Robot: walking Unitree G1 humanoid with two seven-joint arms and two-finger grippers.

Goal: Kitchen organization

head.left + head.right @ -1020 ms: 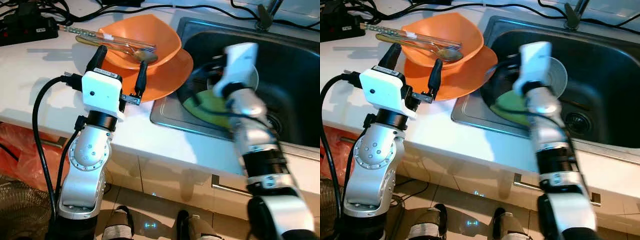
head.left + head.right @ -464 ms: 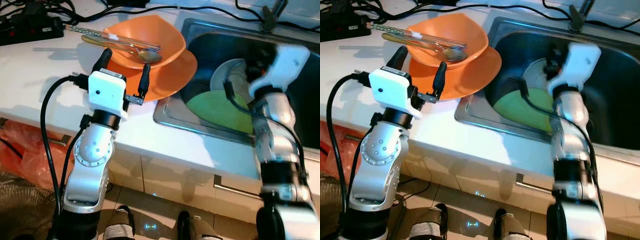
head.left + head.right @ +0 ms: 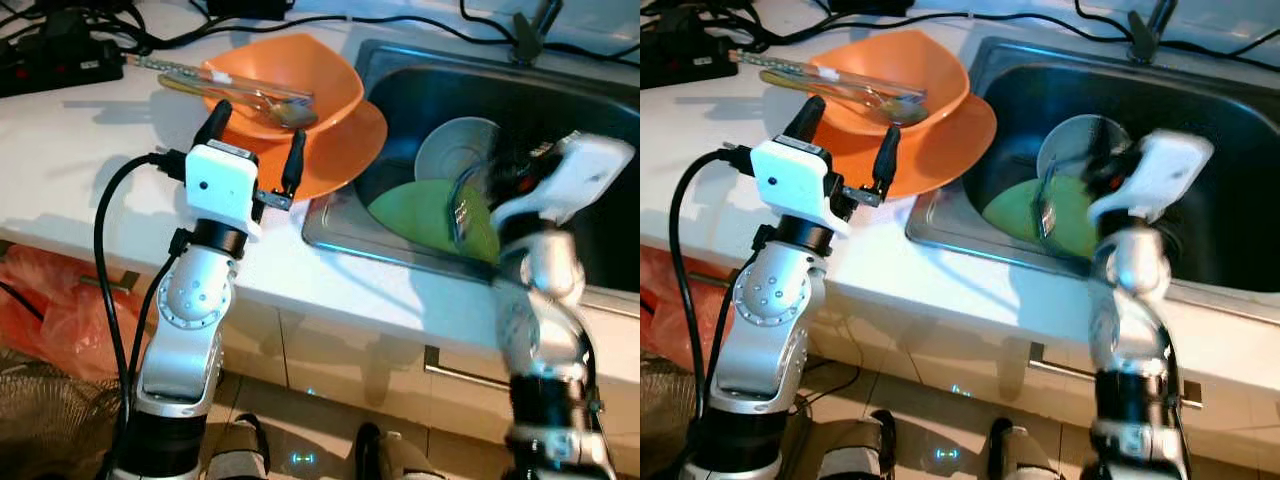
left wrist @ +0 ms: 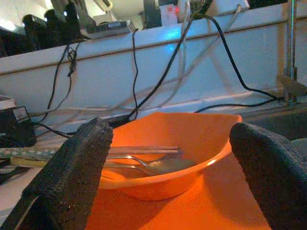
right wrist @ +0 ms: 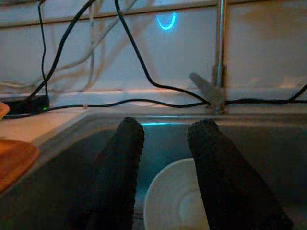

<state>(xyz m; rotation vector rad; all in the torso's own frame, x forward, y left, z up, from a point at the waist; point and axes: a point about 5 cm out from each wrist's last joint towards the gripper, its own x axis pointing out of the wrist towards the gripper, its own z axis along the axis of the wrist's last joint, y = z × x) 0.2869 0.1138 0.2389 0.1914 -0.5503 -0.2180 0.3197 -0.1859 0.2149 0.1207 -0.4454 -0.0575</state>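
An orange bowl [image 3: 300, 75] sits on an orange plate [image 3: 345, 150] on the white counter, beside the sink's left rim. A fork, a spoon and chopsticks [image 3: 255, 90] lie across the bowl. My left gripper [image 3: 260, 122] stands open at the plate's near edge, and the left wrist view has the bowl [image 4: 168, 158] ahead between its fingers. In the steel sink [image 3: 330, 225] lie a green plate [image 3: 425, 215] and a white bowl [image 3: 455, 150]. My right gripper [image 5: 165, 127] hovers open over the sink's front, holding nothing, with the white bowl [image 5: 172, 201] beyond it.
A faucet [image 3: 530, 30] rises at the sink's back. A black power strip [image 3: 60, 60] and several black cables lie along the counter's rear. Under the counter are cabinet fronts with handles [image 3: 465, 365], and an orange bag [image 3: 40, 300] at lower left.
My right arm has swung back and rightward, from over the sink's left side to its front right. The left arm has held its place by the plate. The camera shifted slightly.
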